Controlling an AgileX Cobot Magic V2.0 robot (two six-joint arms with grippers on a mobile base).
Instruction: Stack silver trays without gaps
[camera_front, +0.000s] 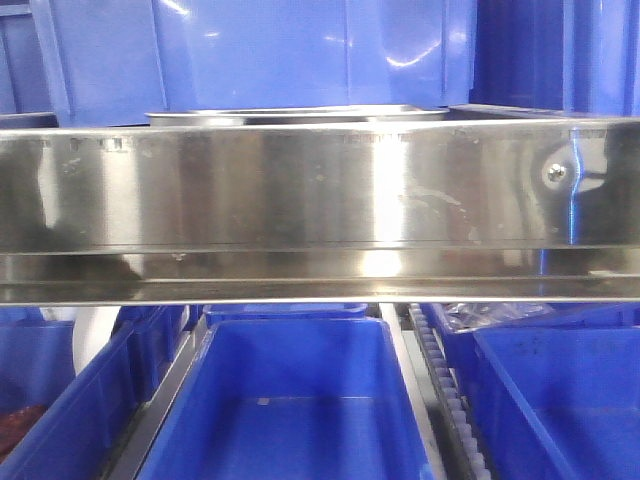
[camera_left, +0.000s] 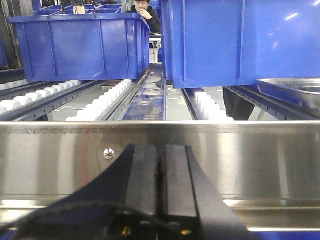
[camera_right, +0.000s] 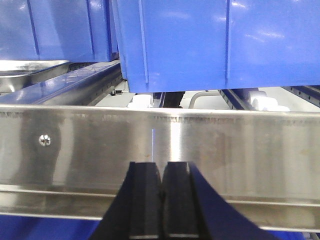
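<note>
Left jaws pressed together, empty, right jaws likewise, steel rail (camera_left: 260, 160) just ahead

1. A flow rack carried everything: white roller tracks (camera_left: 112, 95) ran back between dark rails, and a long steel rail (camera_front: 320, 190) with screws closed its front edge.
2. Deep blue bins (camera_front: 300, 50) stood on the rollers behind that rail, side by side.
3. A silver tray (camera_front: 300, 115) lay on the same level before a bin, its rim showing just above the rail.
4. Below, more bins, the lower blue bins (camera_front: 290, 400), sat either side of a lower roller track (camera_front: 450, 400).
</note>
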